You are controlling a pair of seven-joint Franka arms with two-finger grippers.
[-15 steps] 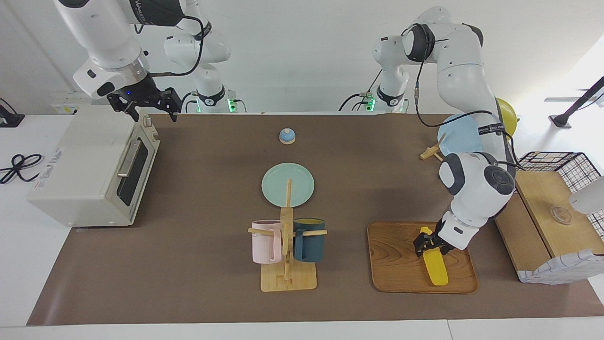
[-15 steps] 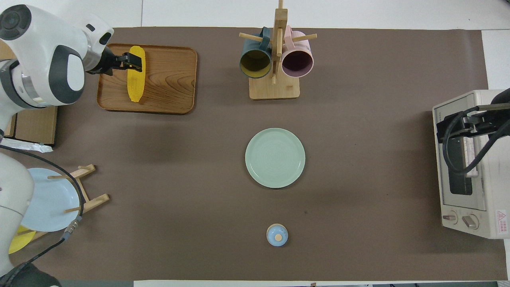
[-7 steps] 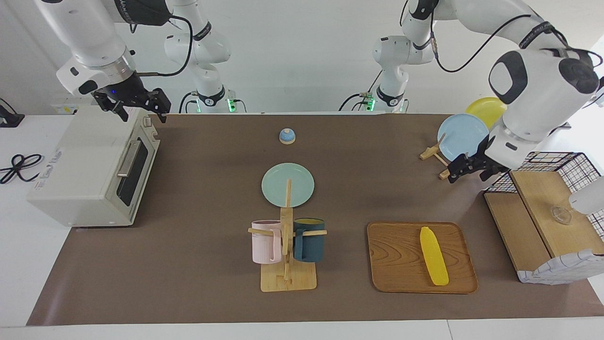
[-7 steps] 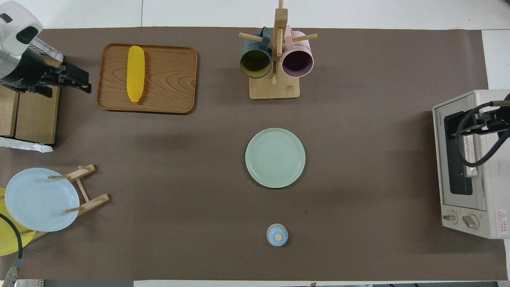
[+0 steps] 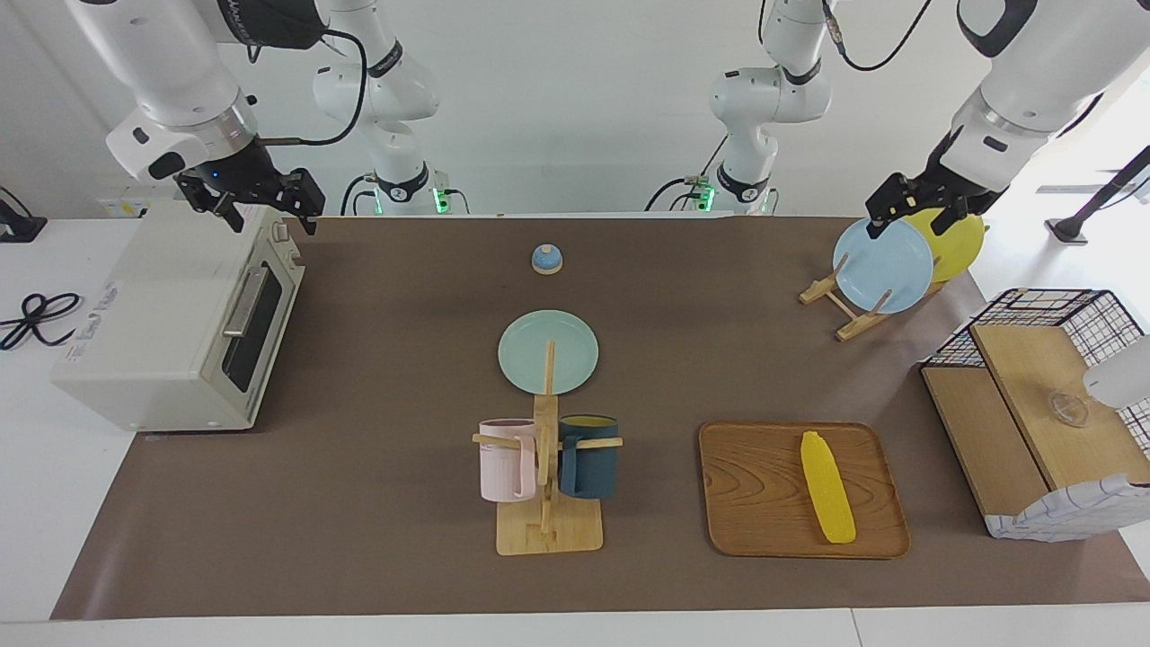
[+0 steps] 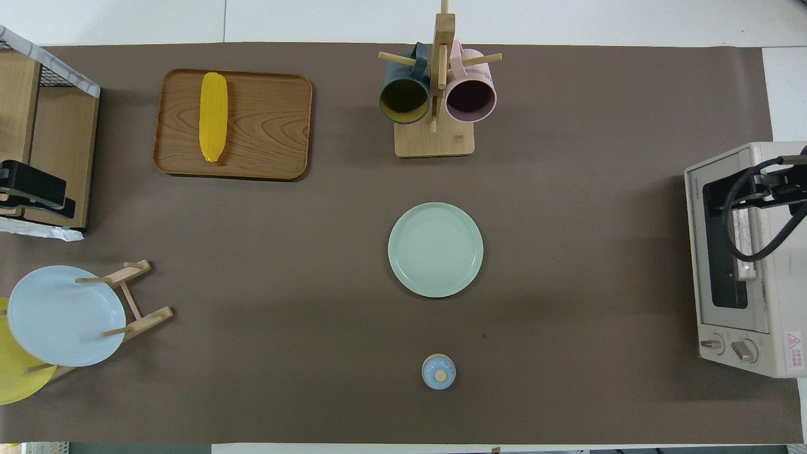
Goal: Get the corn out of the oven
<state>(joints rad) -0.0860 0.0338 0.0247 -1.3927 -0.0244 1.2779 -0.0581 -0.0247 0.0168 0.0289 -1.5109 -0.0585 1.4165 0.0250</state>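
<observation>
A robotics lab set up as a mock kitchen: two white robot arms (image 5: 764,99) bolted at the top of the frame against bare white walls, cables trailing, and a brown-covered surface (image 5: 386,359) laid with a toaster oven (image 5: 171,323), plates and a mug rack (image 5: 546,467).

Glossy plastic-looking corn (image 5: 827,486) on a grained wooden tray (image 5: 750,490) (matt brown table cover (image 5: 377,503) beneath)
</observation>
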